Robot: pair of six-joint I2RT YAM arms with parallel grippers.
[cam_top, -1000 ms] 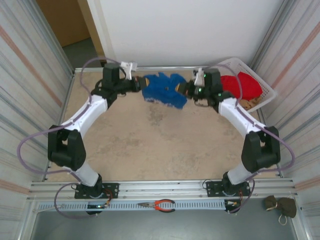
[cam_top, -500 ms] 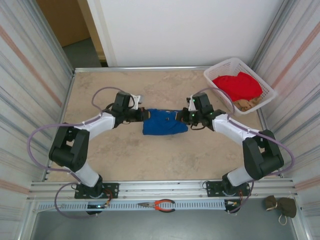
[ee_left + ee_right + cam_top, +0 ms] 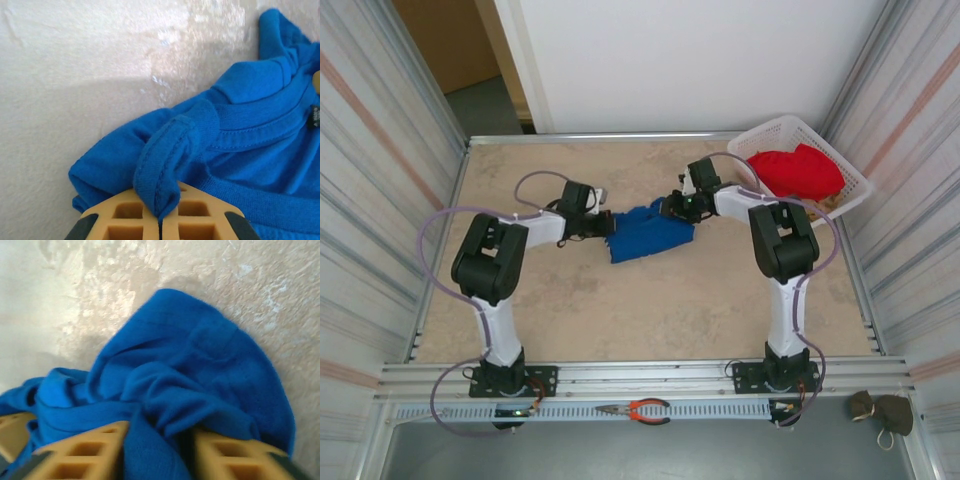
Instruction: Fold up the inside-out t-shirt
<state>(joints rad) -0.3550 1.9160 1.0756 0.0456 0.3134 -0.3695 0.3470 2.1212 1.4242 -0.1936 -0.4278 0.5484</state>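
The t-shirt (image 3: 648, 232) has dropped from mid-air onto the worktop (image 3: 620, 310), ready for flattening. The left end effector (image 3: 160, 222) pinches a seam; the right end effector (image 3: 156, 454) straddles cloth, grip unclear.

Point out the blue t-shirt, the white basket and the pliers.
blue t-shirt (image 3: 650, 235), top external view, middle of the bunched cloth
white basket (image 3: 757, 134), top external view, far-left rim
pliers (image 3: 642, 407), top external view, red handles

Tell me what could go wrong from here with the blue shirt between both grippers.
The right gripper is open with cloth bunched between its jaws; pulling away could snag and drag the t-shirt. The left gripper pinches only a rolled seam edge, which might slip out. It lies crumpled, so a fold may land crooked.
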